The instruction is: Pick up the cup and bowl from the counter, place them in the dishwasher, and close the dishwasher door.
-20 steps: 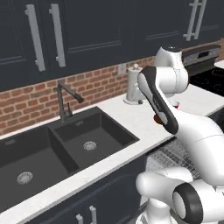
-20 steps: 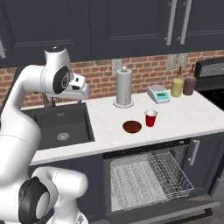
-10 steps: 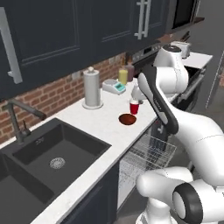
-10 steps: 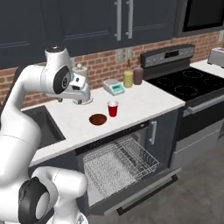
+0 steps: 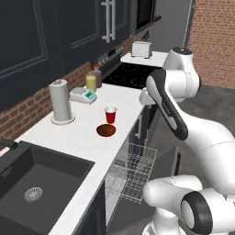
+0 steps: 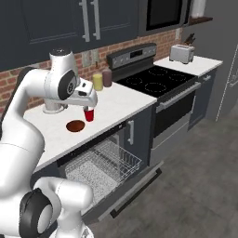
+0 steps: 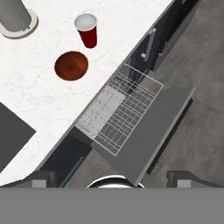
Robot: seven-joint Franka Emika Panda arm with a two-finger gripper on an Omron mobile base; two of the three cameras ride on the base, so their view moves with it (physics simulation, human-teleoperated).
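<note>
Base had turned to the right, bringing cup (image 7: 86, 29), bowl (image 7: 71, 65) and open dishwasher (image 7: 127, 118) under the raised gripper (image 6: 89, 99) (jaws spread, empty), so picking could begin.

walls: brick backsplash (image 5: 27, 112) | cabinets: dark (image 6: 56, 23) | floor: grey (image 6: 195, 186)

Glossy white rounded arm (image 5: 183, 119), dark joint bands, bulbous white base (image 5: 193, 209)
</note>
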